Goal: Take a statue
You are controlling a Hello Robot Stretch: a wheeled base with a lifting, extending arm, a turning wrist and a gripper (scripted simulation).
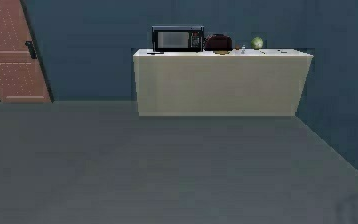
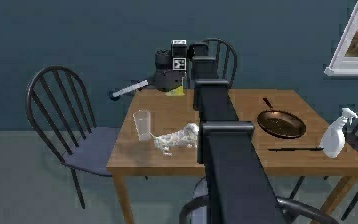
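Frankly, we see several ways this could go wrong. The small white animal-like statue (image 2: 177,137) lies on the brown wooden table (image 2: 237,165), toward its near side. It is just left of our dark square arm bar (image 2: 222,140) in the arm side view and just beside a clear drinking glass (image 2: 142,123). Our gripper (image 2: 165,78) sits farther out, toward the table's far edge. A small yellow object (image 2: 175,91) lies at or behind it on the tabletop, so we cannot tell whether the fingers hold anything, nor how they are set.

We judge the main risk to be the gap between gripper and statue: a grasp made from here would meet the yellow object instead. Drawing the arm back could sweep the bar against the statue or tip the glass, since both lie close to it. The statue looks thin and uneven, so a poor grip could let it slip. The dark round frying pan (image 2: 282,123) and white spray bottle (image 2: 337,135) on the bar's other side leave little room for sideways correction.
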